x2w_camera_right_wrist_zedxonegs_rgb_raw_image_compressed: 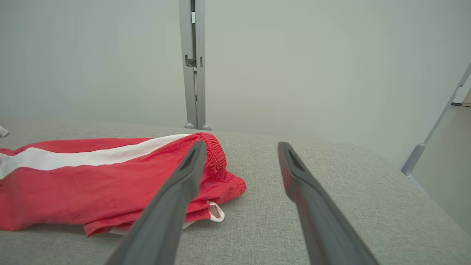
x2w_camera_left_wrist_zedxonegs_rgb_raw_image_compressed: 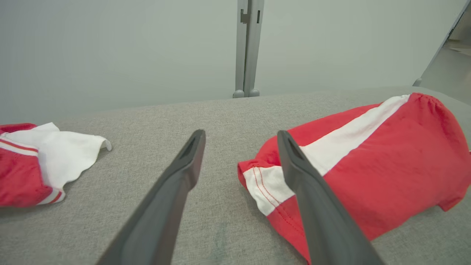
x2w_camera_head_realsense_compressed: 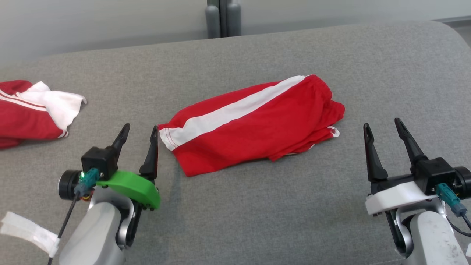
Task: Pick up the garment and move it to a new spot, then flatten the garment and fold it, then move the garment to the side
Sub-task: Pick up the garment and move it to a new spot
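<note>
Red fabric shorts with a white side stripe (x2w_camera_head_realsense_compressed: 254,125): one item, lying at the middle of the grey woven upholstered surface (x2w_camera_head_realsense_compressed: 257,51). It is doubled over on itself so that one leg lies on the other, with the gathered waistband to the robot's right and the hemmed leg opening to its left. Condition: flat and fairly tidy, though a lower layer and a small white label peep out along the near right edge (the fold is not quite square). Left gripper (x2w_camera_head_realsense_compressed: 141,127), green-collared: two dark fingers spread apart, nothing between them, held low just beside the hem end of the shorts; contact with the cloth cannot be confirmed. Right gripper (x2w_camera_head_realsense_compressed: 382,122), white-collared: fingers likewise parted and empty, near the waistband end but apart from it. Also present: a second red-and-white garment (x2w_camera_head_realsense_compressed: 33,110), crumpled, well apart at the far left of the surface; a grey upright post (x2w_camera_head_realsense_compressed: 222,18) behind the far edge. Progress, as judged: relocation, flattening and folding look done, or nearly so if a further fold is wanted. The move to the side is not yet made, since the shorts sit at centre with neither gripper holding them.
</note>
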### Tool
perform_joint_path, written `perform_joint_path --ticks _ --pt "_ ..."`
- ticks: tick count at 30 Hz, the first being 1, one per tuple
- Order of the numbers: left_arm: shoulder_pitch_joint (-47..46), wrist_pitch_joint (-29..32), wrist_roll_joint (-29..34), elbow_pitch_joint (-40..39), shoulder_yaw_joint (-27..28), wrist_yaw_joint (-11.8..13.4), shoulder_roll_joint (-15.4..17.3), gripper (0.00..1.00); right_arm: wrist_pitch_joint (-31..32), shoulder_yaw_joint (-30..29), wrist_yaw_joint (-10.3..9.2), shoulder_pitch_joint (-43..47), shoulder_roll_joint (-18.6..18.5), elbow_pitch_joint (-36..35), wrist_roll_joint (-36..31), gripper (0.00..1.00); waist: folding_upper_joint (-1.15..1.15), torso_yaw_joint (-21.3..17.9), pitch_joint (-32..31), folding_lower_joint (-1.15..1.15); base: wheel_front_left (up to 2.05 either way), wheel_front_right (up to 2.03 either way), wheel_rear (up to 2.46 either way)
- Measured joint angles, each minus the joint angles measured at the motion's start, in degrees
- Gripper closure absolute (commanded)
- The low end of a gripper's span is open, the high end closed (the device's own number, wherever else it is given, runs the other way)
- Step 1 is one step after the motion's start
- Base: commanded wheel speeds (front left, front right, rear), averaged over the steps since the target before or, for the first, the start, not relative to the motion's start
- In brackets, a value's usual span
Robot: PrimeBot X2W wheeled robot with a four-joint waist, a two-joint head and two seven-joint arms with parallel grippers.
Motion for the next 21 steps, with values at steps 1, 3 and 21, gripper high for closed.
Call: perform_joint_path --ticks 1,3,21 --pt "1.12 -0.01 0.76 -0.6 1.07 -0.05 -0.48 0.0 0.0 0.01 0.0 0.17 0.0 0.05 -0.05 0.0 0.0 0.11 -0.43 0.0 0.0 0.0 0.0" --pt "3.63 -0.01 2.21 -1.91 3.59 -0.54 -1.72 0.0 0.0 0.09 0.0 0.59 0.0 0.15 -0.05 0.0 0.0 0.39 -1.49 0.0 0.0 0.0 0.0" --pt "22.86 0.0 12.58 -10.55 19.57 -3.48 -11.13 0.0 0.0 1.88 0.0 7.7 0.01 1.41 2.04 0.0 0.0 2.0 -8.74 0.0 0.0 0.0 0.0"
